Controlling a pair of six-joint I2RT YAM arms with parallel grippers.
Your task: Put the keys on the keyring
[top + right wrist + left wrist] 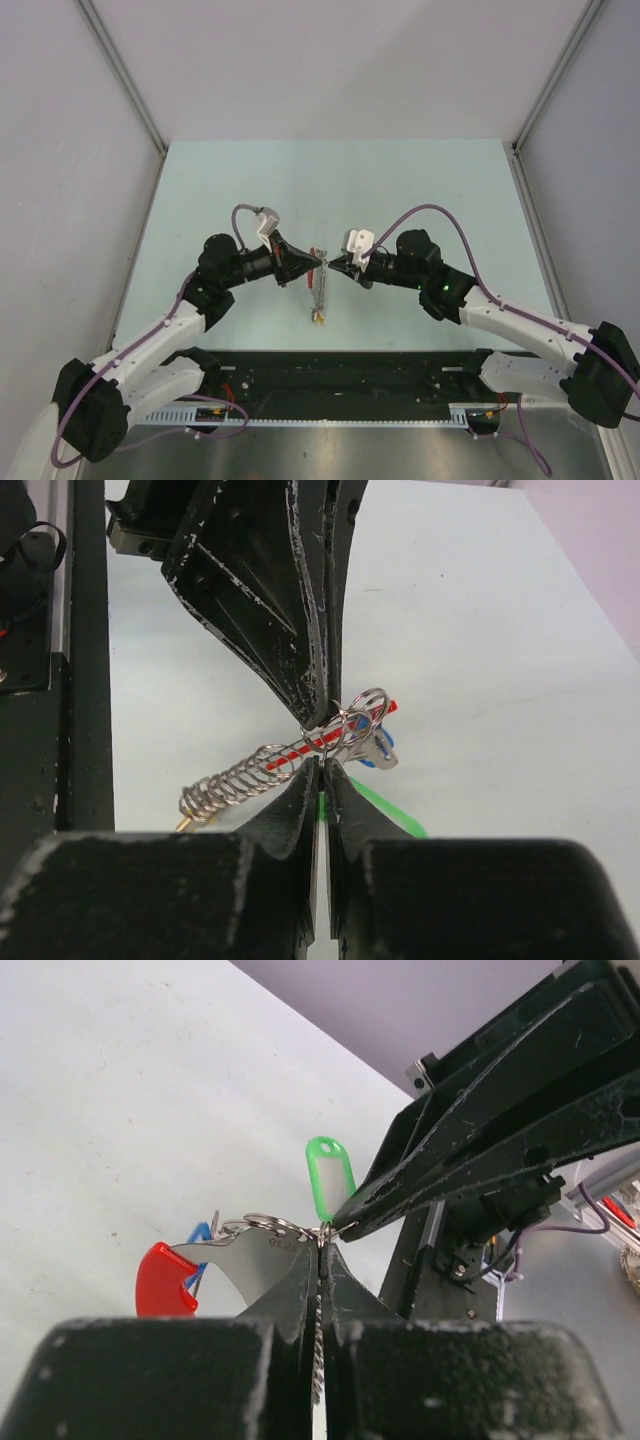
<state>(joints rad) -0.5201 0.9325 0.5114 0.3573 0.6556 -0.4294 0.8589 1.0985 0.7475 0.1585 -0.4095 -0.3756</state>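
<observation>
Bright, even light, faint shadows; wrist views blur up close.

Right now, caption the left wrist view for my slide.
Left gripper clamps the keyring while right gripper meets it beside the green key.

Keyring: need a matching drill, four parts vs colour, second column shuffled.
On the keyring:
1. oblong tag
2. curved segment
3. coiled spring
4. small piece tucked behind the curved segment

Colours:
a. silvery
b. red
c. blue
d. green

Pairs: 1-d, 2-b, 3-a, 4-c
</observation>
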